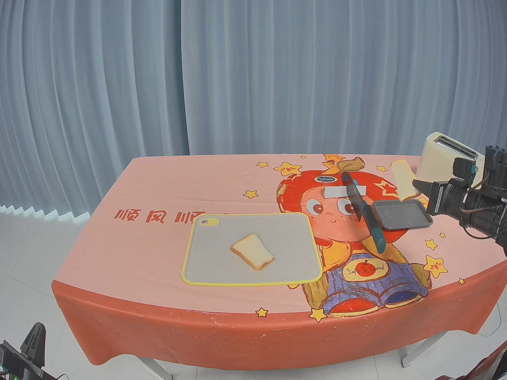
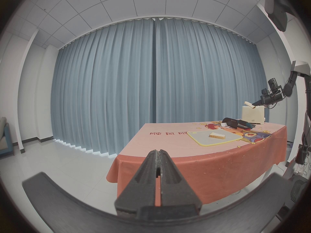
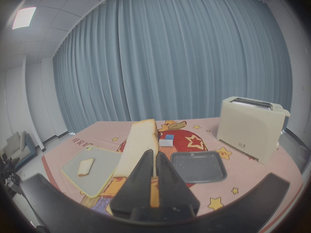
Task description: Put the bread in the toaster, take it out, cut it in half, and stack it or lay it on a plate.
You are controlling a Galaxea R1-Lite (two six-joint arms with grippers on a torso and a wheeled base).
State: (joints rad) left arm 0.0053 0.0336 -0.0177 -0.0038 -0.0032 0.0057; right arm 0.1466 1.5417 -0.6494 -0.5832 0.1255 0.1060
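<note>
**Right claw holding slice beside toaster**

Right gripper (image 3: 154, 156) is pinching a bread slice (image 1: 404, 179) by its lower edge. The slice is in the air at the far right of the table (image 1: 158, 186), just left of the toaster (image 1: 446, 157) and past the far side of the dark tray (image 1: 401, 215). It's a full slice with a pale crumb and a thin tan crust, and it's leaning.

A smaller bread piece (image 1: 252, 251) lies flat mid cutting board (image 1: 211, 259), with a golden crust edge. It's probably a half, but that's hard to confirm.

The knife (image 1: 364, 212) has a teal handle and lies just left of the tray.

Left gripper (image 2: 158, 165) has its fingers pressed together with nothing held. It sits low, off the table's near-left corner.
</note>
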